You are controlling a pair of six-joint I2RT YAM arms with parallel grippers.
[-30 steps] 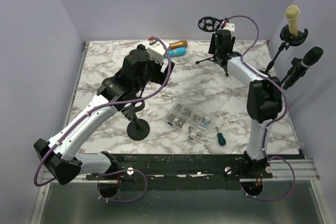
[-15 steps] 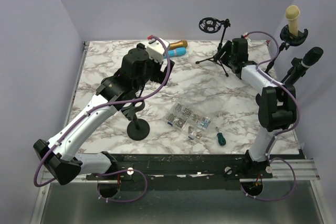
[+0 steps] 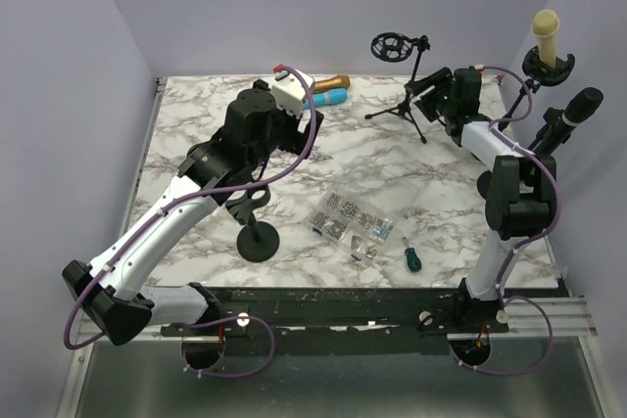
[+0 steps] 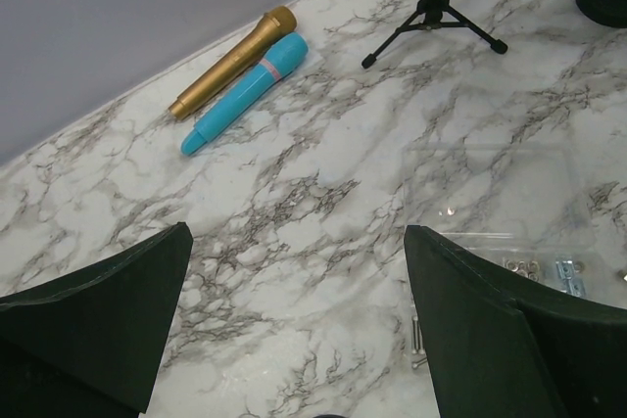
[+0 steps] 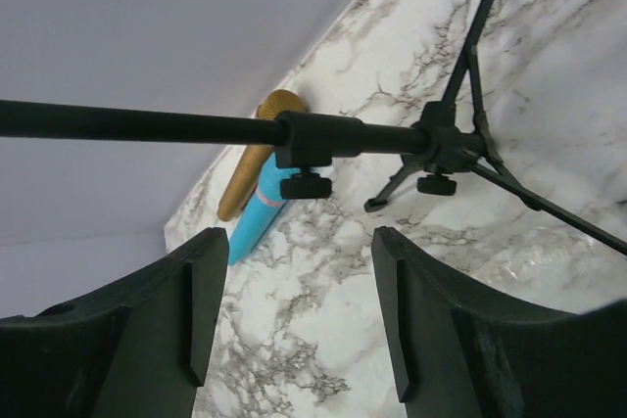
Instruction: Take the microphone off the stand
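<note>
ok so here's where things stand: both mics that sit in holders are off the right edge of the bench (image 3: 196, 124). The cream microphone (image 3: 545, 31) stands upright in its ring holder (image 3: 547, 66) at the far right corner. The black microphone (image 3: 580, 107) sits tilted in its clip (image 3: 554, 130) just in front of it. Neither one is touched by anything

The right tool (image 5: 299, 242) is up at the back of the bench, right beside the tripod stand (image 3: 411, 95). Its fingers are partway apart with nothing between them. In the wrist view the stand's pole (image 5: 147, 124) runs across above the fingertips, not inside the gap. The shock mount (image 3: 389, 45) on top of that tripod is empty

The left tool (image 4: 297, 242) is spread wide and holding nothing. It hangs over the middle-left of the bench, aimed toward the back wall. Past it, a gold microphone (image 4: 233, 62) and a blue microphone (image 4: 247, 90) lie flat side by side near the back edge, almost parallel

Other stuff: a small round-base stand (image 3: 259, 240) sits near the front under the left arm. There's a clear box of screws (image 3: 338, 217) in the middle with some bits lying loose beside it. A green-handled screwdriver (image 3: 411, 258) lies just right of that
</note>
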